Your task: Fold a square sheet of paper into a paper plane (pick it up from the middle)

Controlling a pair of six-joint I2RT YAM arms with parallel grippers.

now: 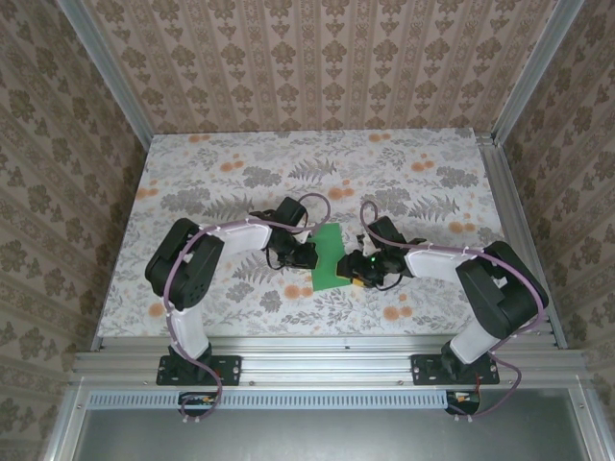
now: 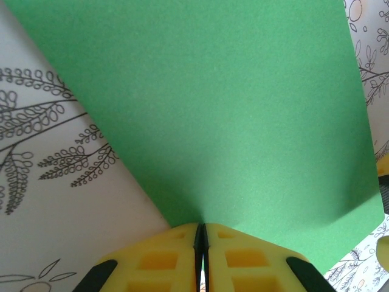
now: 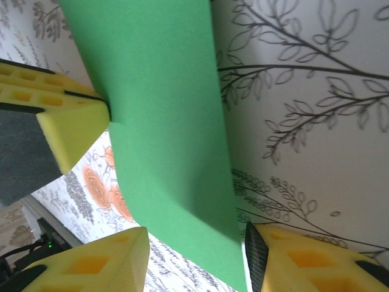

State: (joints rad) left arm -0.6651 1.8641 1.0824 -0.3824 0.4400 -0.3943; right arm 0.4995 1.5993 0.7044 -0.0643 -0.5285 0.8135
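so the left gripper [image 2: 202, 226] is pinched shut on 1 edge of the paper [image 1: 329, 255] in the middle of the table [image 1: 211, 192], probably steadying it while the right gripper [image 3: 197, 234], half open and holding nothing, straddles the other side ready to grab

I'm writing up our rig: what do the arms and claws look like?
The left arm and right arm have black joint housings, white links and purplish cables looped alongside. The left claw and right claw have yellow fingers with square recesses and dark pads.
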